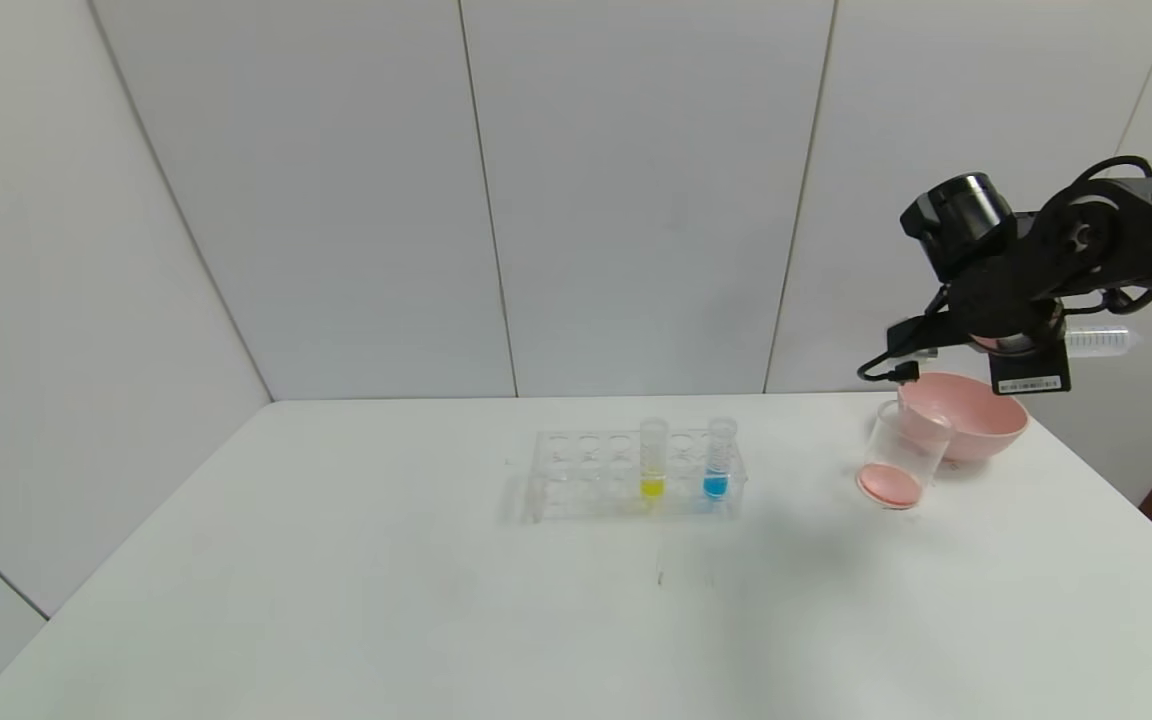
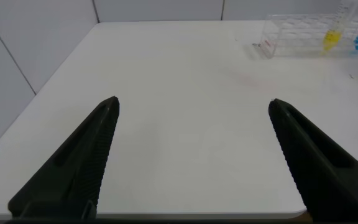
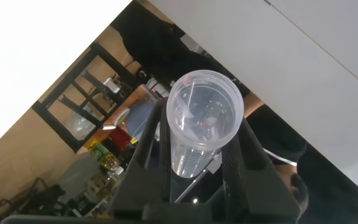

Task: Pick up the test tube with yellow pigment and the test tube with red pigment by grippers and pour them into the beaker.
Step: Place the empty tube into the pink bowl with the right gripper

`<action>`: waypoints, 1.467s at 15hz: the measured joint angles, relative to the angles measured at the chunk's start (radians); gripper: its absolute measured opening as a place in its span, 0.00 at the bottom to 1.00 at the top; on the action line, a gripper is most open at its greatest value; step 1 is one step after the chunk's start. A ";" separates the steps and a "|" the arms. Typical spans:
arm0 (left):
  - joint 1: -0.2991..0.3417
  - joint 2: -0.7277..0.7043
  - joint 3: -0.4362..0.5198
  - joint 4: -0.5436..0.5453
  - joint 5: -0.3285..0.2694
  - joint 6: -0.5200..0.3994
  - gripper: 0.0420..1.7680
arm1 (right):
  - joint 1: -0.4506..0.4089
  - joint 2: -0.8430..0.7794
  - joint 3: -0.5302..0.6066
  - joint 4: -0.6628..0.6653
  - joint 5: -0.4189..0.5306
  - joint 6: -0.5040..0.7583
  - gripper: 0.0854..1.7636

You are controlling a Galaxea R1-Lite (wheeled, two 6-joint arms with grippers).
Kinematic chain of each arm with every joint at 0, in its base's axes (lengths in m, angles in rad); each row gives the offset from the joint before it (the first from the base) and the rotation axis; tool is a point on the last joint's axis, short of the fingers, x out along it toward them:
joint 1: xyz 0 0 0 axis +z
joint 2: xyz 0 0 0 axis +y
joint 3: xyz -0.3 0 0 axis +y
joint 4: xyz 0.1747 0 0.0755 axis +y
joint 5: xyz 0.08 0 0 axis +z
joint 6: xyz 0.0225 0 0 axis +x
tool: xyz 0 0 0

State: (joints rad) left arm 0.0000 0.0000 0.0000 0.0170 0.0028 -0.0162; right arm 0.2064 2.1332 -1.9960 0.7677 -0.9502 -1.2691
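Note:
The test tube with yellow pigment [image 1: 652,460] stands in the clear rack [image 1: 576,480] at mid-table; it also shows in the left wrist view [image 2: 332,38]. My right gripper [image 1: 1036,345] is shut on a clear ribbed test tube [image 1: 1096,342] that lies level, high above the pink bowl, with no liquid showing in it; its open mouth shows in the right wrist view [image 3: 204,118] between the fingers [image 3: 244,155]. No tube with red liquid is in view. The beaker [image 1: 901,455] holds a pink-red layer at its base. My left gripper [image 2: 194,102] is open and empty over the table's left part.
A blue-liquid tube [image 1: 718,460] stands in the rack beside the yellow one. The pink bowl [image 1: 976,425] sits right behind the beaker near the table's right edge. White wall panels close the back and left.

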 joint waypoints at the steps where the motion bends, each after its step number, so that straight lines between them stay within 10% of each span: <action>1: 0.000 0.000 0.000 0.000 0.000 0.000 0.97 | 0.000 0.000 0.000 -0.010 0.003 0.000 0.26; 6: 0.000 0.000 0.000 0.000 0.000 0.000 0.97 | -0.025 -0.004 0.000 -0.047 0.156 0.001 0.26; 11: 0.000 0.000 0.000 0.000 0.000 0.000 0.97 | -0.116 -0.028 0.001 -0.139 0.561 0.021 0.26; 22: 0.000 0.000 0.000 0.000 0.000 0.000 0.97 | -0.318 -0.088 0.001 -0.247 1.135 0.547 0.26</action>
State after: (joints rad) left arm 0.0000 0.0000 0.0000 0.0170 0.0028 -0.0166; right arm -0.1115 2.0451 -1.9951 0.5211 0.1847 -0.7217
